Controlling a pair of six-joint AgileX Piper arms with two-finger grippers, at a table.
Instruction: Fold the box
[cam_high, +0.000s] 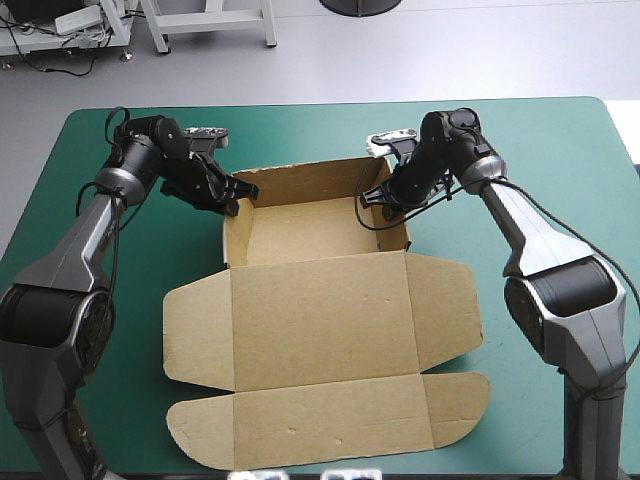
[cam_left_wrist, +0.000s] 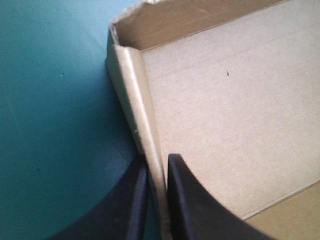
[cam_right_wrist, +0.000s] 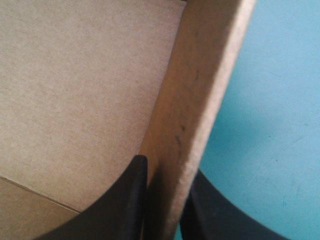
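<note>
The brown box (cam_high: 320, 330) lies on the teal-green cover as an open tray at the far side, its lid and flaps flat toward the near edge. My left gripper (cam_high: 232, 196) is shut on the box's left wall (cam_left_wrist: 142, 117), one black finger (cam_left_wrist: 187, 200) inside the tray and one outside. My right gripper (cam_high: 385, 200) is slightly open around the box's right wall (cam_right_wrist: 195, 115), likewise straddling it, with the tray floor (cam_right_wrist: 75, 85) on one side and the cover on the other. The back wall (cam_high: 310, 180) stands upright between the two grippers.
The flat lid panel (cam_high: 320, 320) and its rounded side flaps (cam_high: 455, 310) cover the table's middle. A front flap (cam_high: 330, 425) reaches near the table's near edge. Bare teal-green cover (cam_high: 90, 400) lies to the left, right and behind the tray.
</note>
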